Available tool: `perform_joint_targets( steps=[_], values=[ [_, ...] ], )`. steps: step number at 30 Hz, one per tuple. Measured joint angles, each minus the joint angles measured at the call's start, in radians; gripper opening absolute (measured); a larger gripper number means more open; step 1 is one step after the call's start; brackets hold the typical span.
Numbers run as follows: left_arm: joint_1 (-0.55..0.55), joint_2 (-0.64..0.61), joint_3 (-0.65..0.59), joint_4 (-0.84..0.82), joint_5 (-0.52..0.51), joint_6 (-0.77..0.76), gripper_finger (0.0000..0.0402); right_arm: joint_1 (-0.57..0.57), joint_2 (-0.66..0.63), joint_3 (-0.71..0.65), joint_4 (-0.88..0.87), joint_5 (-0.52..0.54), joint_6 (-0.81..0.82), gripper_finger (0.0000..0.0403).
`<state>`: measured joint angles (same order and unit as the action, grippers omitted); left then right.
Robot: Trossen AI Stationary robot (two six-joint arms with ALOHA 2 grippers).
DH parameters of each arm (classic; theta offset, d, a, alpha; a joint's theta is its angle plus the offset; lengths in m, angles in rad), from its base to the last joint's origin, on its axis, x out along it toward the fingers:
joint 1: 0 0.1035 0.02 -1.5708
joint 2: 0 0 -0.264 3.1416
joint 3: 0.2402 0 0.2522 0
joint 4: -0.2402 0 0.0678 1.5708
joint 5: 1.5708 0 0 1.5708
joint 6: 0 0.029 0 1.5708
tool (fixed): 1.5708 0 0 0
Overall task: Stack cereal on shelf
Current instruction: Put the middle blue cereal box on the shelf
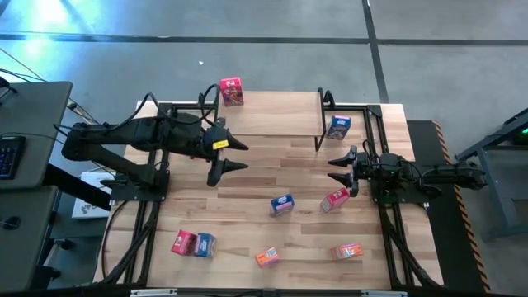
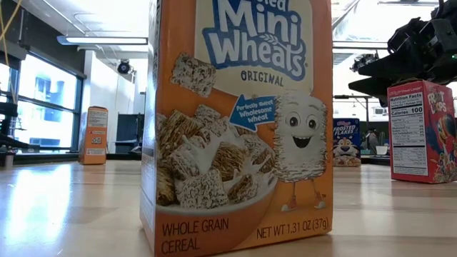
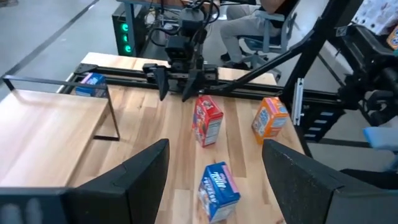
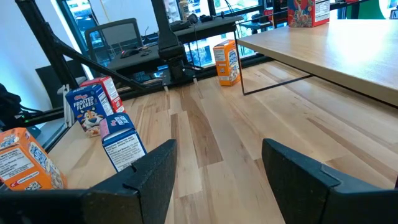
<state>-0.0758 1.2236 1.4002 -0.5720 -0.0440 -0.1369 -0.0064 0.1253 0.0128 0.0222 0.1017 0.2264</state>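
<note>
Cardboard cereal boxes: 3 pink-red ones (image 1: 335, 199), 1 atop the light wooden shelf (image 1: 272, 112); 3 blue (image 1: 281, 205); 2 orange (image 1: 266, 257). Left gripper (image 1: 236, 154) and right gripper (image 1: 337, 168) hang released, empty.

We see a bench (image 1: 247, 165) of pale striped wood planks, a shelf (image 1: 272, 115) with a light wooden top and thin black legs. At upper centre stands a pink-red box (image 1: 232, 91); a blue box (image 1: 338, 126) sits right of the shelf. The nearest box (image 2: 239, 121) is orange with white and blue lettering. Both claws are black: left claw (image 1: 235, 155), right claw (image 1: 336, 169).
</note>
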Motion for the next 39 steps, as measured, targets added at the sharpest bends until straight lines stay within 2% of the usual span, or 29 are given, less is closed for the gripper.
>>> perform_joint_targets(
  steps=[9, 22, 30, 34, 39],
  values=[
    [-0.080, 0.012, 0.000, -0.021, -0.069, -0.089, 0.0248, 0.000, 0.000, 0.000, 0.000, 0.000, 0.000, 0.0229],
    [-0.202, 0.115, 0.000, -0.137, -0.282, -0.177, 0.0248, 0.000, -0.001, 0.000, 0.003, 0.013, 0.001, 0.0229],
    [-0.222, 0.183, 0.000, -0.134, -0.304, -0.177, 0.0248, 0.000, -0.001, 0.000, 0.003, 0.000, 0.014, 0.0231],
    [-0.222, 0.209, 0.000, -0.130, -0.305, -0.177, 0.0248, 0.000, -0.001, 0.000, 0.002, -0.019, 0.017, 0.0249],
    [-0.222, 0.241, 0.000, -0.126, -0.317, -0.216, 0.0248, 0.000, -0.001, 0.000, 0.001, -0.030, -0.058, 0.0286]
  ],
)
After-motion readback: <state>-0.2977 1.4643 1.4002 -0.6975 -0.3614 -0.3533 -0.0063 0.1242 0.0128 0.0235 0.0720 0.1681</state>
